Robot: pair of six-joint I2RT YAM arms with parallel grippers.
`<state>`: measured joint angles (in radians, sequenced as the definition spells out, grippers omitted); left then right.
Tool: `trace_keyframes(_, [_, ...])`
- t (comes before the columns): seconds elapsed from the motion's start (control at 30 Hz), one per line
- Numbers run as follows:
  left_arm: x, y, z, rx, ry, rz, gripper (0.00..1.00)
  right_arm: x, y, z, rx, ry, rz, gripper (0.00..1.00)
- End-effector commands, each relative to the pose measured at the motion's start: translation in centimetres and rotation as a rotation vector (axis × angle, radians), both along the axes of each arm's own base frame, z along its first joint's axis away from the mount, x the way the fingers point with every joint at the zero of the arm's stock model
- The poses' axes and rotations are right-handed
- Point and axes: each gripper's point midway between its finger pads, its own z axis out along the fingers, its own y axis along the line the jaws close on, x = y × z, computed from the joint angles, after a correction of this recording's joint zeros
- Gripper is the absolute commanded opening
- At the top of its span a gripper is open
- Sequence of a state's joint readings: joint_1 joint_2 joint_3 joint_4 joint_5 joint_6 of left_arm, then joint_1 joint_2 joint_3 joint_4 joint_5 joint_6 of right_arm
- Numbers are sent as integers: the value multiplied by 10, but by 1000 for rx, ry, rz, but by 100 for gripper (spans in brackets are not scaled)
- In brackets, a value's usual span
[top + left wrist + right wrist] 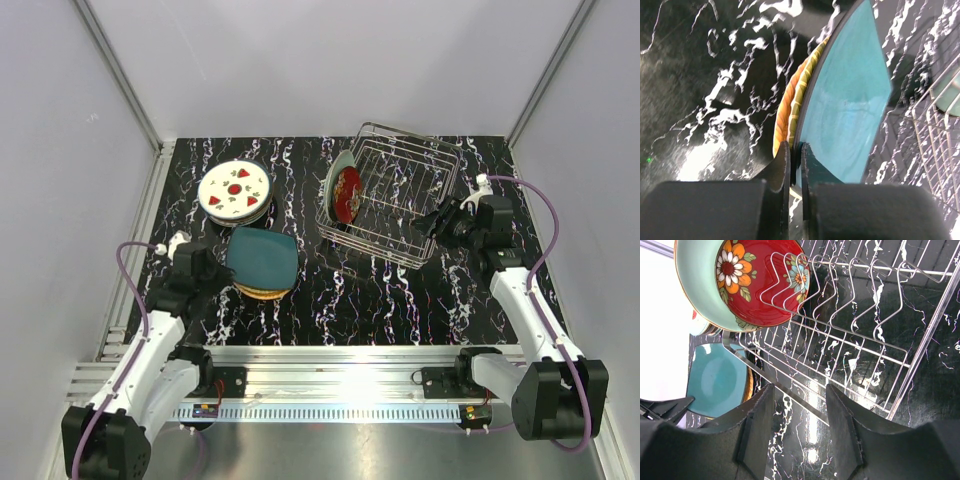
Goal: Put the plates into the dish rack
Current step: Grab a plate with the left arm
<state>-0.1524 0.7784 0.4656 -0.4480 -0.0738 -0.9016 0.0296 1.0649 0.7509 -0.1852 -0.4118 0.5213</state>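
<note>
At the left-centre of the black marbled table (380, 300), the left arm's fingers (794, 152) are pinched shut on the near-left rim of the dark teal plate (265, 257). The wrist view shows the rim caught between the two tips. This plate lies nearly flat on top of an orange-tan plate (262, 293), and the plate body stretches away from the fingers toward the right.

The dish rack (410, 135) stands to the right and slightly farther back, well apart from the held plate. Its long axis runs front to back, angled a little. A mint-green plate (338, 170) and a red plate (347, 195) stand upright side by side at its left end, and the slots to their right hold nothing. A white strawberry plate (235, 188) sits on a small stack farther back on the left.

The right arm's fingers (800, 390) stand partly apart at the rack's right end and hold no plate. A rack wire shows in the gap between them, but whether it touches them cannot be told.

The left arm is the nearer one to the teal plate. Judging from this layout, the plate has to travel right and back. It must also turn from flat to upright, face parallel to the red plate, to drop into the next free slot.
</note>
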Motion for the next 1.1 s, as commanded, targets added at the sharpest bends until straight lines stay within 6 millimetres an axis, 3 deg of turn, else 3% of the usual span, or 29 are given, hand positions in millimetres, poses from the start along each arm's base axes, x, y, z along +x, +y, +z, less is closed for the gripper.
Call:
trace_keyframes(0.0, [4, 6, 6, 35, -13, 9, 0, 1, 1, 12, 2, -45, 7, 53])
trace_keyframes(0.3, [3, 11, 18, 61, -18, 13, 3, 1, 1, 11, 3, -43, 8, 53])
trace_keyframes(0.37, [5, 10, 22, 64, -27, 7, 11, 1, 1, 12, 3, -45, 8, 53])
trace_keyframes(0.4, [5, 9, 24, 62, -28, 3, 20, 1, 1, 12, 3, -46, 8, 53])
trace_keyframes(0.57, [4, 8, 21, 66, -14, -9, 30, 1, 1, 11, 0, -42, 6, 54])
trace_keyframes(0.83, [4, 4, 10, 44, 11, -16, 1, 1, 1, 11, 1, -42, 8, 54])
trace_keyframes(1.07, [6, 6, 14, 54, 2, -7, 0, 1, 0, 12, -2, -46, 4, 54])
